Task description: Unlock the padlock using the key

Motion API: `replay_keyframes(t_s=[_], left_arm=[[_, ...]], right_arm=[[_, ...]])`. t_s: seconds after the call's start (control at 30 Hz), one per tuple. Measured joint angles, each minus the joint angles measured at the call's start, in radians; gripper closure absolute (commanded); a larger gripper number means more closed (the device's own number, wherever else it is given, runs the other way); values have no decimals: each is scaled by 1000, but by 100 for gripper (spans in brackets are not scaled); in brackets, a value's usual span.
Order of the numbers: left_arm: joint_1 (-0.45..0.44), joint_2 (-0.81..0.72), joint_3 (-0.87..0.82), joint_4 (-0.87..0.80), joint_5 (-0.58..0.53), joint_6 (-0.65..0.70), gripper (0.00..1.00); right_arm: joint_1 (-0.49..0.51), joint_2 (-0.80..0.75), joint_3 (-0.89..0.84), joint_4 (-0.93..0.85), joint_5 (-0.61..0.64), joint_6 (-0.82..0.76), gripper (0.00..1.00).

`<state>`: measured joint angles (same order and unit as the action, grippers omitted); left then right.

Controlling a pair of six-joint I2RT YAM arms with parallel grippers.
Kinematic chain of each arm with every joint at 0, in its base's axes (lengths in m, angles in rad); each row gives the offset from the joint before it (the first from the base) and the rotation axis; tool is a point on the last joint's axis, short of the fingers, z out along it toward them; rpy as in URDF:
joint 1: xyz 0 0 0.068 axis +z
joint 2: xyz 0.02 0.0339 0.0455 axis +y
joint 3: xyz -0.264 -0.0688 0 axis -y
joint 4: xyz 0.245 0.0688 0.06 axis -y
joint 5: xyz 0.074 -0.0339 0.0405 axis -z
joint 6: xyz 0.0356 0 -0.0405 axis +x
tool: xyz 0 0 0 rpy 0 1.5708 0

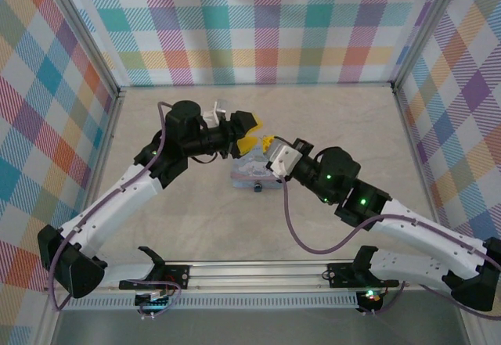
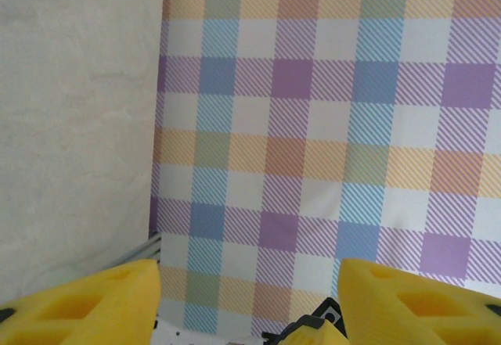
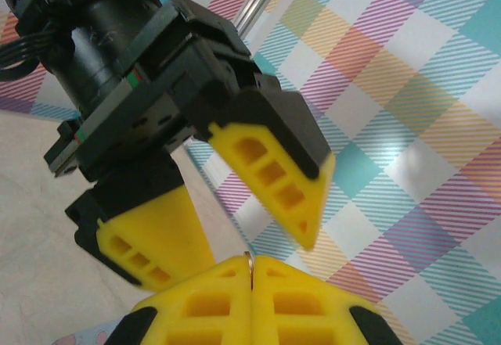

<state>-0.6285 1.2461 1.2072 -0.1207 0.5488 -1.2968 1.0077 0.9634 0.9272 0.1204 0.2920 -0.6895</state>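
Basically, the padlock (image 1: 252,174), a dark knob (image 1: 258,188) at the near edge of a pale blue box, sits mid-bench. No tool touches it; both hover well above it. We take the thin metal sliver poking from the seam of the right tool (image 3: 250,286) to be the key (image 3: 249,257). That tool is clamped tight on it w/ only an edge visible, so we can't tell how the key is turned. The left tool (image 3: 235,243) sits right in front of it, jaws apart, nothing between them.

Risks as we see them:
1) The hold on the key looks tiny, so any nudge from the left tool could twist it or pop it out, and it'd drop onto the bench (image 1: 352,126) or the lock.
2) If a handover is meant, closing off-centre would prob. skew the key, and it then won't line up w/ the lock.
3) The box w/ the lock is loose. Pushing a key in w/o the other tool pinning it would just shove it across the bench.
4) Two tools this close may clash, esp. if both move at once.
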Motion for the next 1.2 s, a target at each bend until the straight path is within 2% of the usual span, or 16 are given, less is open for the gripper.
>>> replay_keyframes(t_s=[0.17, 0.6, 0.77, 0.9, 0.93, 1.0, 1.17, 1.2], left_arm=[[-13, 8, 2, 0, 12, -23, 57], [-13, 24, 22, -1, 19, -26, 82], [-13, 36, 22, 1, 20, -31, 98], [-13, 38, 22, -6, 21, -25, 100], [-14, 39, 22, -8, 25, -23, 100], [-16, 40, 22, -7, 28, -18, 100], [-17, 40, 40, -55, 1, 61, 100], [-17, 40, 54, -83, -16, 90, 100]], right_arm=[[15, 19, -7, 28, 31, -38, 100], [15, 19, -51, 65, 53, -79, 100], [18, 12, -66, 66, 60, -90, 100], [21, 4, -81, 67, 64, -97, 99], [21, 0, -85, 66, 64, -97, 93], [21, -5, -89, 64, 64, -87, 73], [21, -32, -97, 22, 94, -21, 43], [21, -46, -98, 4, 100, 3, 33]])
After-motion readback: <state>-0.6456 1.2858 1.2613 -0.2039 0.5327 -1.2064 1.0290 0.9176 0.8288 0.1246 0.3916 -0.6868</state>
